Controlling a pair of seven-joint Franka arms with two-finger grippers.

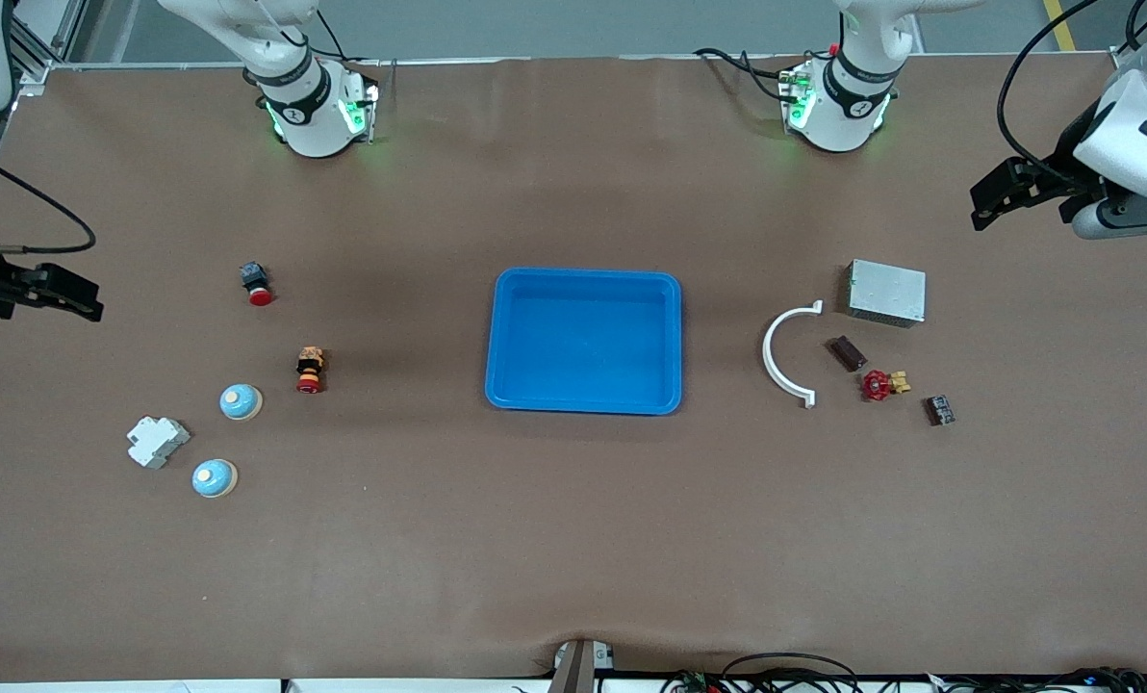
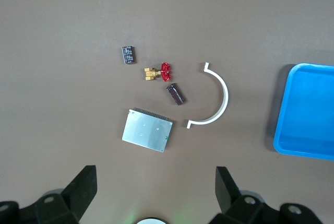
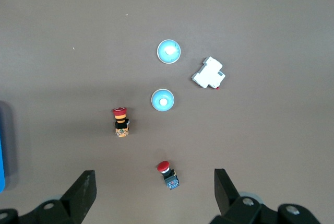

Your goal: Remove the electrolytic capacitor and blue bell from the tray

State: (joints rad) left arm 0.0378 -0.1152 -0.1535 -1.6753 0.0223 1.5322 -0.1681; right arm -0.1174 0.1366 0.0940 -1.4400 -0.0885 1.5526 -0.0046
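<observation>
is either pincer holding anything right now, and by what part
Nothing is held. The left pincer hangs open over bare table at the left arm's end, and the right pincer hangs open at the right arm's end.

Brown table (image 1: pixel 573 539) covered with a matte sheet, slightly wrinkled at the edge nearest the front camera. Metal frame rail (image 1: pixel 35 48) at the right arm's corner. Grey floor (image 1: pixel 573 24) above the table's top edge, with a yellow stripe (image 1: pixel 1059 24). Cables (image 1: pixel 795 674) along the near edge. Even, soft lighting.
</observation>
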